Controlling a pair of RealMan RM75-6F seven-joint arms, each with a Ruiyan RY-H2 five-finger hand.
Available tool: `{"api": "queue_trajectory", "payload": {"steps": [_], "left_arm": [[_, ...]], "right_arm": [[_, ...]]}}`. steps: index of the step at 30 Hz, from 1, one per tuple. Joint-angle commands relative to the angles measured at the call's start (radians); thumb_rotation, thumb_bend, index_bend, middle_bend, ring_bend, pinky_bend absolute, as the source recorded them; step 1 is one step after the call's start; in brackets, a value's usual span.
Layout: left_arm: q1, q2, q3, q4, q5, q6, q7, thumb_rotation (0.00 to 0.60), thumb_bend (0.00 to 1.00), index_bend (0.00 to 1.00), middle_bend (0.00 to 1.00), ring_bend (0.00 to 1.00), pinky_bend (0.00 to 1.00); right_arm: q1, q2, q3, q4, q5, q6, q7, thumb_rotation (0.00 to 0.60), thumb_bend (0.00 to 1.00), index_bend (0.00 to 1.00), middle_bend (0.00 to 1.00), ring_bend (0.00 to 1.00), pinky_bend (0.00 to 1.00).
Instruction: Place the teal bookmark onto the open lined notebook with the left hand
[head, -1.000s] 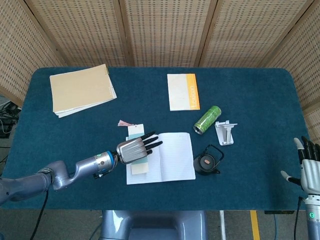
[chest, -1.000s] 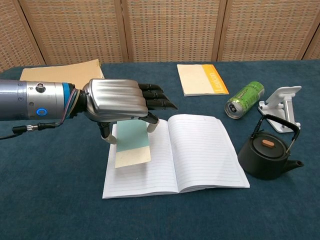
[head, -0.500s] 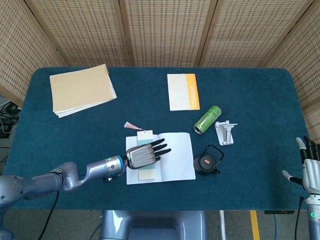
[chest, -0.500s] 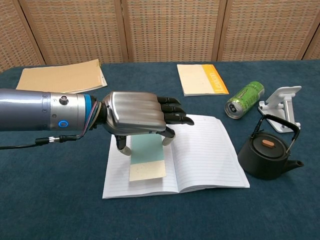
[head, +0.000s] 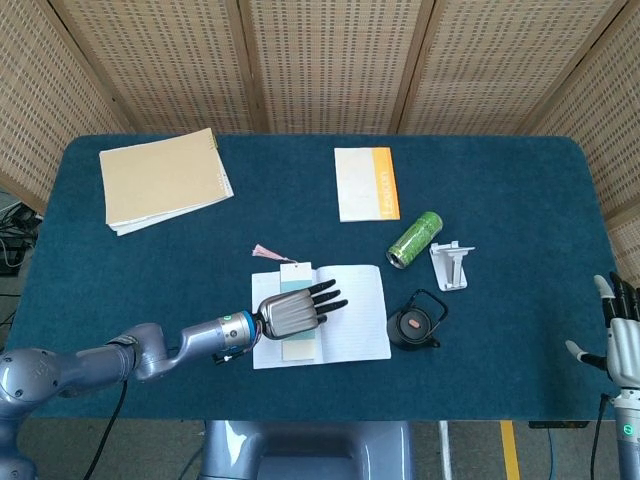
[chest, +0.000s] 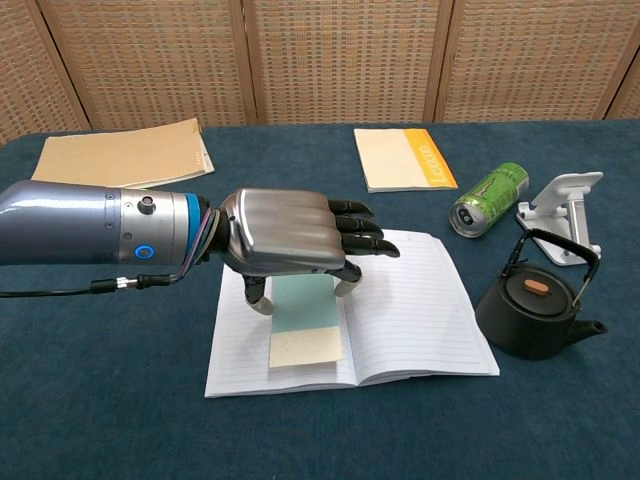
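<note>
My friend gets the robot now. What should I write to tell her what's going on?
Left hand: over the notebook, holding the bookmark by its middle.
Right hand: open at the table edge, holding nothing.
Bookmark: hanging over the notebook's left page; whether its lower end touches the paper is unclear.
Done: bookmark brought to the notebook.
Left: lay it flat, let go, pull the hand away.

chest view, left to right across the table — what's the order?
Tan paper stack → left hand holding the teal bookmark → open lined notebook → orange-edged booklet → green can → black kettle → white phone stand.
</note>
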Motion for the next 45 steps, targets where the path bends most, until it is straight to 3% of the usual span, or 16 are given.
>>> {"api": "queue_trajectory", "payload": {"steps": [1, 9, 21, 26, 38, 45], "left_arm": [[-0.002, -0.003, 0.0, -0.002, -0.005, -0.003, 0.002, 0.6, 0.09, 0.4, 0.0, 0.0, 0.0], [-0.006, -0.011, 0.004, -0.002, -0.018, -0.011, 0.011, 0.6, 0.09, 0.37, 0.0, 0.0, 0.0], [0.0, -0.006, 0.006, -0.01, -0.03, 0.009, 0.005, 0.6, 0.09, 0.11, 0.0, 0.0, 0.0], [0.016, 0.056, 0.006, -0.096, -0.082, -0.001, -0.093, 0.6, 0.1, 0.04, 0.0, 0.0, 0.0], [0.019, 0.187, 0.016, -0.2, -0.13, -0.047, -0.161, 0.6, 0.49, 0.0, 0.0, 0.0, 0.0], [0.022, 0.211, 0.026, -0.203, -0.15, -0.078, -0.186, 0.6, 0.71, 0.05, 0.0, 0.0, 0.03]], "right_arm": [[-0.001, 0.0, 0.0, 0.0, 0.001, 0.0, -0.001, 0.6, 0.11, 0.02, 0.0, 0.0, 0.0], [-0.001, 0.0, 0.002, 0.003, 0.004, -0.002, 0.003, 0.6, 0.11, 0.02, 0.0, 0.0, 0.0], [-0.003, -0.002, 0.003, 0.007, -0.001, 0.007, 0.005, 0.6, 0.11, 0.02, 0.0, 0.0, 0.0], [-0.004, -0.003, 0.002, 0.008, -0.002, 0.008, 0.007, 0.6, 0.11, 0.02, 0.0, 0.0, 0.0], [-0.004, -0.005, 0.001, 0.008, -0.008, 0.016, 0.006, 0.6, 0.11, 0.02, 0.0, 0.0, 0.0], [-0.002, -0.008, -0.002, 0.009, -0.016, 0.017, 0.003, 0.6, 0.11, 0.02, 0.0, 0.0, 0.0]]}}
